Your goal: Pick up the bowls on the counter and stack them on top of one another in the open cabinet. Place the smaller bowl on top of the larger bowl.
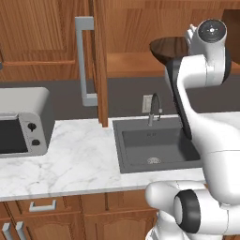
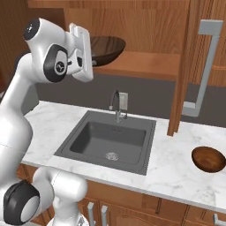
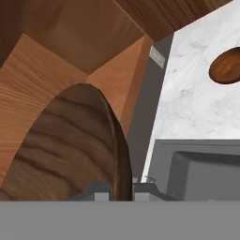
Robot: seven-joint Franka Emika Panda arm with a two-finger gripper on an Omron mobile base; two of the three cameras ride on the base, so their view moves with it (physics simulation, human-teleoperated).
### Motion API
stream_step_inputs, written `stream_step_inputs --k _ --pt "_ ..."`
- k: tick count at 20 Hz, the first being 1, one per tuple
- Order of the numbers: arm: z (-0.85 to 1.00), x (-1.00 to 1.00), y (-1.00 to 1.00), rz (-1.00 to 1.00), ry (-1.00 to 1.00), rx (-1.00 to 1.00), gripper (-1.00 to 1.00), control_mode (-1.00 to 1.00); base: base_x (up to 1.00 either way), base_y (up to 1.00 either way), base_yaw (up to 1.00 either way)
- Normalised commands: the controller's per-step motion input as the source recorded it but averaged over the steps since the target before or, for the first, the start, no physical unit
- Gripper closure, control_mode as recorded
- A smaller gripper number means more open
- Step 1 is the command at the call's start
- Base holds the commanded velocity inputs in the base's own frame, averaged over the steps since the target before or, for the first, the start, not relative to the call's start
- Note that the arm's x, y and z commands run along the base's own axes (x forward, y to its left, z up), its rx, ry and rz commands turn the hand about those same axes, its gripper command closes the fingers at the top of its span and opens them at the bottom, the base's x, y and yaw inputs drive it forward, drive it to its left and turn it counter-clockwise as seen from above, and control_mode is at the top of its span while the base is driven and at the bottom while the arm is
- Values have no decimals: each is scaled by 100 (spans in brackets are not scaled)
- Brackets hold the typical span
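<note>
The larger bowl [image 2: 107,46], wide and dark brown, hangs over the sink-side end of the open cabinet's shelf [image 2: 145,64]. My gripper [image 3: 122,191] is shut on its rim, one fingertip on each side. In the hand view the larger bowl [image 3: 65,150] looks tilted over the shelf; whether it touches the wood is unclear. From the left base view my arm hides part of the larger bowl [image 1: 165,47]. The smaller bowl [image 2: 209,159], reddish-brown, sits upright on the white marble counter [image 2: 176,164] beyond the cabinet door, far from the gripper, and shows again as the smaller bowl [image 3: 226,67].
The open cabinet door [image 1: 99,61] with its long grey bar handle [image 1: 84,61] juts out over the counter between the sink [image 2: 106,141] and the smaller bowl. A faucet [image 2: 116,105] rises behind the sink. A silver toaster oven [image 1: 21,123] stands at the far end.
</note>
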Motion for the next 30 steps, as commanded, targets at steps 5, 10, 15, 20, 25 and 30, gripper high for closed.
stream_step_inputs --k 5,10,15,20,25,30 --pt "-6 22 0 0 2 -1 100 -100 0 0 0" --pt "-6 23 0 0 0 -1 100 -100 0 0 0" --pt "-4 21 0 0 -2 -2 100 -100 0 0 0" --pt "-5 20 0 0 -1 -1 100 -100 0 0 0" --pt "-6 20 0 0 0 0 100 -100 0 0 0" --pt "-6 21 0 0 0 0 100 -100 0 0 0"
